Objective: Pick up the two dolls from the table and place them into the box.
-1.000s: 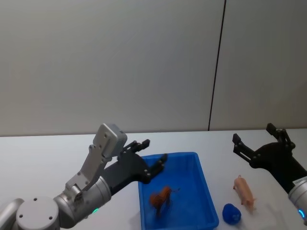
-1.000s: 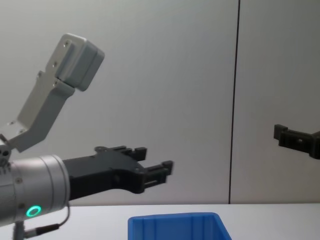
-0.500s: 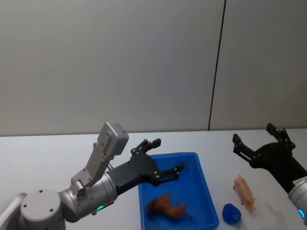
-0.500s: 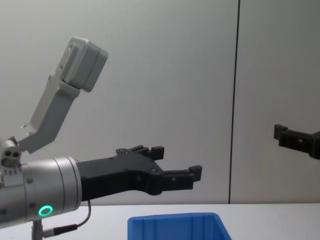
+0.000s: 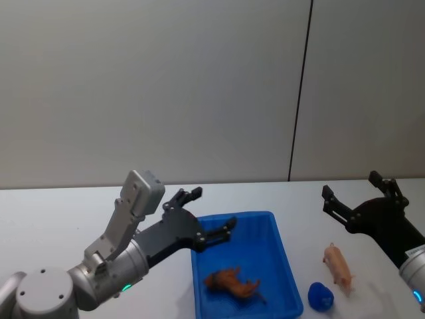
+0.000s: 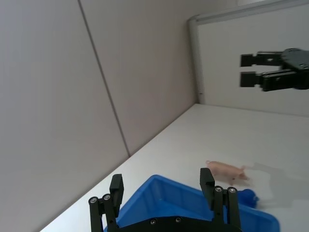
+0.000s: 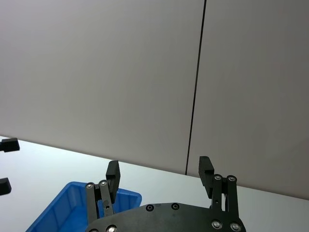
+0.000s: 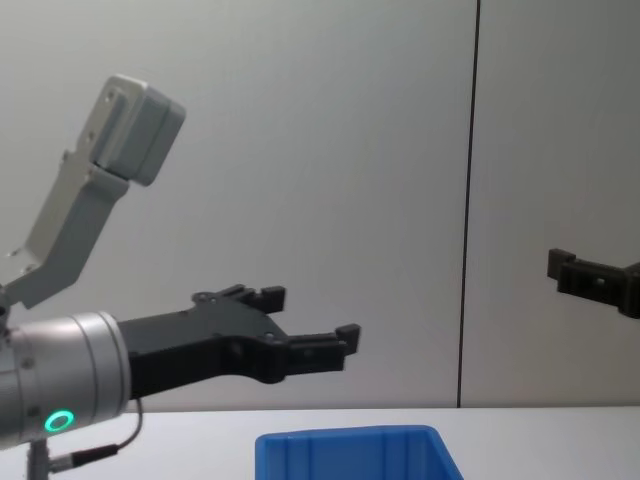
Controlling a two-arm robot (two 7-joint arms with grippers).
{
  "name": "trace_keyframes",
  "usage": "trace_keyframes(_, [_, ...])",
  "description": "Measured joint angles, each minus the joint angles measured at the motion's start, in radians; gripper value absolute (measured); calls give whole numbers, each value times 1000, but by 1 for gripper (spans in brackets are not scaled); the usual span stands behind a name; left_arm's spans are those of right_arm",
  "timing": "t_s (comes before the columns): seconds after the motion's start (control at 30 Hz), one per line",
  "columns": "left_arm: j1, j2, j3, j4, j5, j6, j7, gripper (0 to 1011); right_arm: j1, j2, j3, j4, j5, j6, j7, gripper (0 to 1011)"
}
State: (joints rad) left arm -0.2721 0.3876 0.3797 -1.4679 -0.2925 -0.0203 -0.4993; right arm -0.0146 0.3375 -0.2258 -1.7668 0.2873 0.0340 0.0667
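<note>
Jaws on both grippers stand apart and hold nothing. Against half a second ago, we see the left gripper drawn back toward the box's left side. Its fingertips then reached out above the middle of the box; now they hang over the box's far left corner, raised above the rim. The chest view shows the same retreat, with the left gripper high over the box.

The brown doll lies on its side on the box floor, toward the near end, as it did half a second ago. A full second ago it stood more upright there.

The right gripper has not moved: it hovers to the right of the box, beyond the pink pig doll. That doll lies on the table to the right of the box, apart from its wall.

A small blue thing sits on the table just off the box's near right corner, between the box and the pig's near end. From the left wrist we see the pig and that blue thing beyond the box.
</note>
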Motion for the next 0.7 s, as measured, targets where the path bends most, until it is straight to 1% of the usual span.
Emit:
trace_keyframes(0.07, [6,5,-2,-7,5,0,20,1001,0,0,0,0,0,0,0,1001])
trace_keyframes(0.2, [23,19,-9,-29,21,4,80,1001,0,0,0,0,0,0,0,1001])
trace_keyframes(0.3, [34,27,-12,-41,30,7,110,1001,0,0,0,0,0,0,0,1001])
trace_keyframes(0.33, [40,31,-14,-47,36,10,135,1001,0,0,0,0,0,0,0,1001])
trace_keyframes(0.47, [55,42,-20,-65,51,16,187,1001,0,0,0,0,0,0,0,1001])
trace_keyframes(0.5, [61,46,-22,-72,59,19,213,1001,0,0,0,0,0,0,0,1001])
trace_keyframes(0.57, [68,51,-24,-79,67,22,235,1001,0,0,0,0,0,0,0,1001])
trace_keyframes(0.6, [75,55,-27,-87,73,25,261,1001,0,0,1,0,0,0,0,1001])
trace_keyframes(0.7, [83,61,-30,-95,83,29,294,1001,0,2,3,1,1,2,0,1001])
